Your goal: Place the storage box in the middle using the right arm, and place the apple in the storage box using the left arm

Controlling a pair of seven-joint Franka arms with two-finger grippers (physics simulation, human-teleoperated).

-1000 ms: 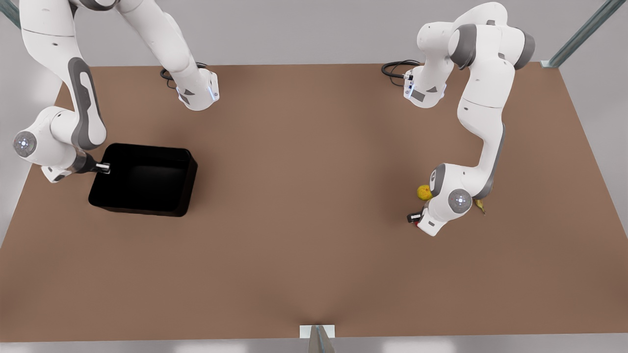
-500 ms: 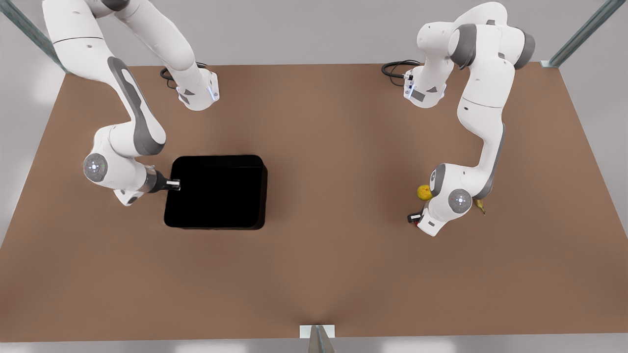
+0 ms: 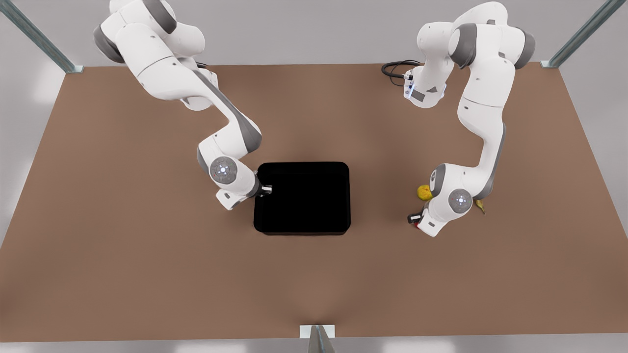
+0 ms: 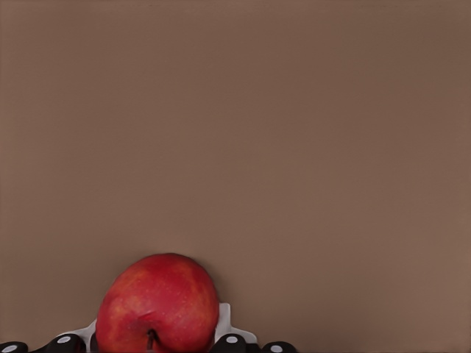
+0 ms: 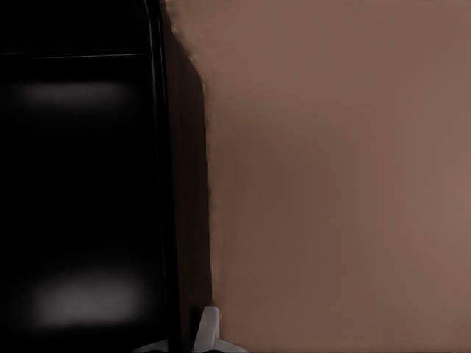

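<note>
Carried centreward, storage box [image 3: 304, 198] now mid-table, right gripper [image 3: 265, 189] pinching its wall, elbow bent; left gripper [image 3: 416, 218] low, clasping apple [image 4: 158, 303].

Table [image 3: 147, 274]: I see one brown matte top under the whole scene, shaded darker toward its middle.
Wall [image 3: 304, 29]: plain light grey behind the far edge.
Struts [image 3: 37, 34]: I count two grey-green metal bars, slanting in at the far corners.
Bracket [image 3: 317, 331]: small white, at mid near edge.
Cable [image 3: 395, 68]: black, coiled at the far edge.
</note>
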